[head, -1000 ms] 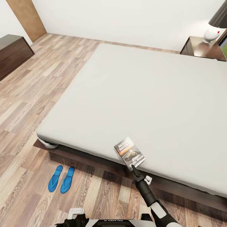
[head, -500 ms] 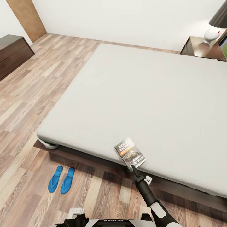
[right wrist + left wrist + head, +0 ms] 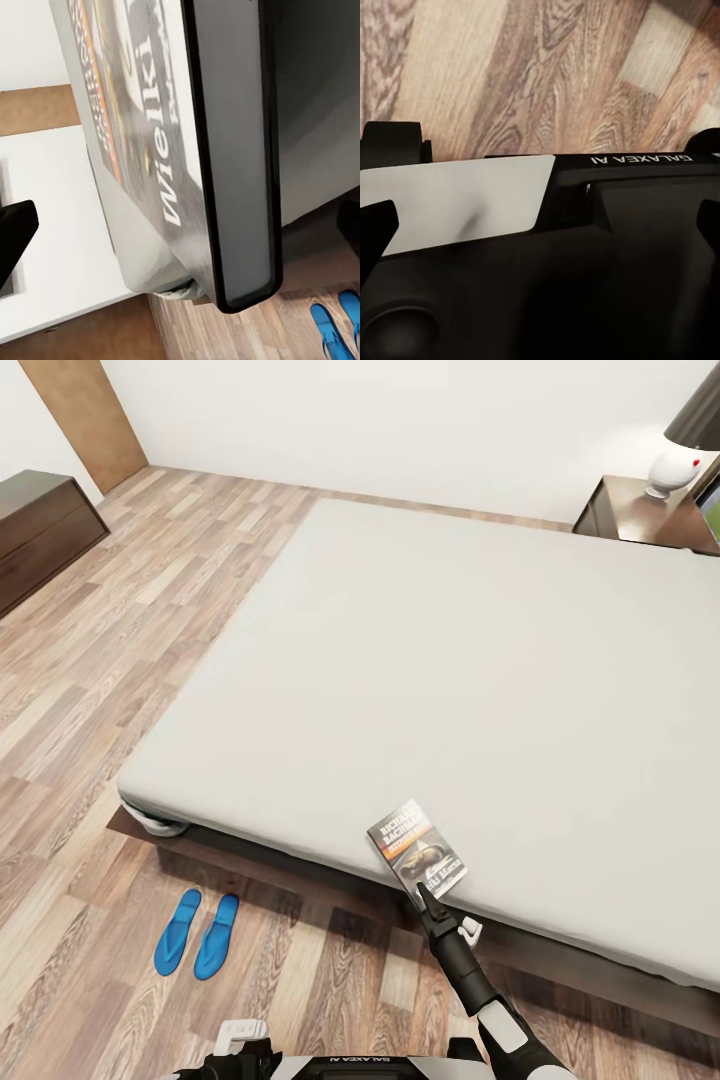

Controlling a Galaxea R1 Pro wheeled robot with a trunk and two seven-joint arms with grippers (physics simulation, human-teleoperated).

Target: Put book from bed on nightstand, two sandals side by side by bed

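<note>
Book step in hand: right gripper point(image 3: 424, 888) at book point(image 3: 418, 850), lower centre, near bed point(image 3: 450, 660) edge; jaws open around it. Next: close jaws, lift, carry to nightstand point(image 3: 640, 510) upper right. Left gripper jaw state: cannot tell. Sandals point(image 3: 197, 932) lie paired lower left.

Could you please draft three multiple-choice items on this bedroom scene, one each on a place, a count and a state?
1. Where do the sandals lie?
A. on the mattress
B. on the wood floor beside the bed
C. on the nightstand

2. How many blue sandals are there?
A. one
B. two
C. three

3. How does the book lie?
A. flat at the near edge of the bed, cover up
B. standing upright on the floor
C. on the nightstand under the lamp

Answers:
1 B, the pair sits on the planks next to the bed's near corner.
2 B, two flip-flops lie side by side.
3 A, the head view shows its cover facing up at the mattress edge, with the right gripper at its near end.
</note>
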